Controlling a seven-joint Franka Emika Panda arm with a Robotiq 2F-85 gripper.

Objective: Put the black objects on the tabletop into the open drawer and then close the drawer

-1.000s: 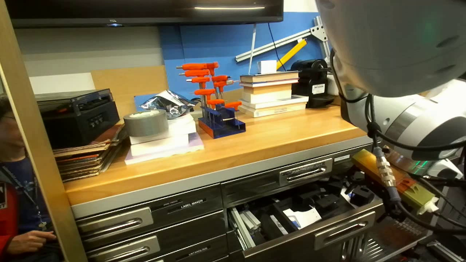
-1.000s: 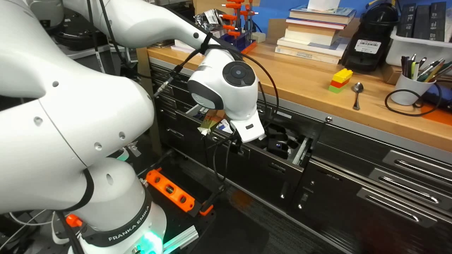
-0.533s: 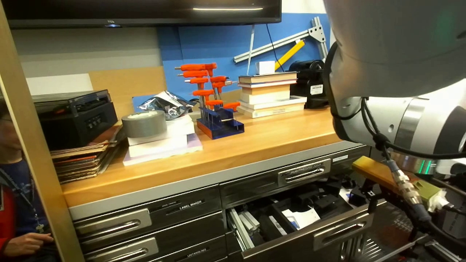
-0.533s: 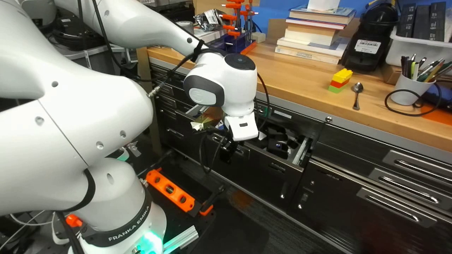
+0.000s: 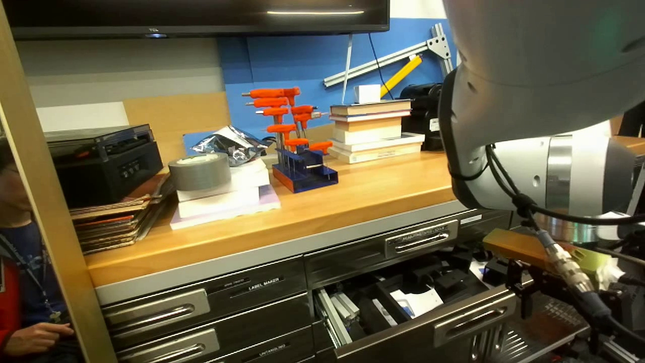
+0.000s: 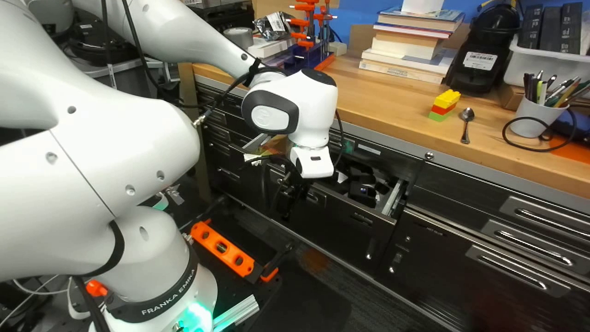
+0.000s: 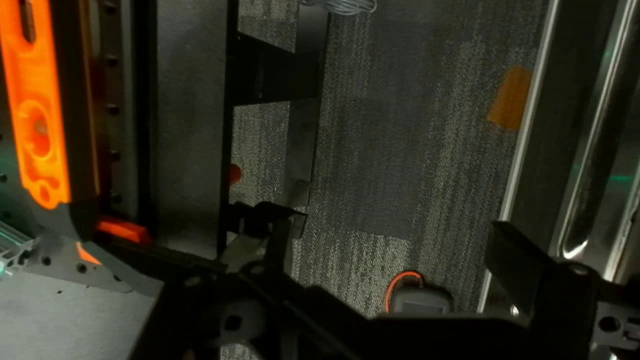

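Your tabletop point(image 5: 383, 179) carries books point(image 5: 372, 132) near its back edge; the open drawer point(image 5: 398, 343) holds black objects point(image 6: 362, 193); your gripper point(image 7: 393, 229) gapes.

Site was a robotics lab. White jointed robot arm point(image 6: 147, 138) stood beside light-brown wooden worktop point(image 5: 393, 181) with labelled dark-grey metal drawers point(image 5: 232, 291); orange-handled metal tools point(image 5: 280, 129) stood in blue-and-orange rack point(image 5: 311, 177).

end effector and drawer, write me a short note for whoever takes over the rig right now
End effector: open, holding nothing, over the floor.
Black pieces: several lie in the drawer, which is open.
Done: those pieces are inside.
Left: probably a check of the tabletop, partly hidden by the arm, for more; then close the drawer.
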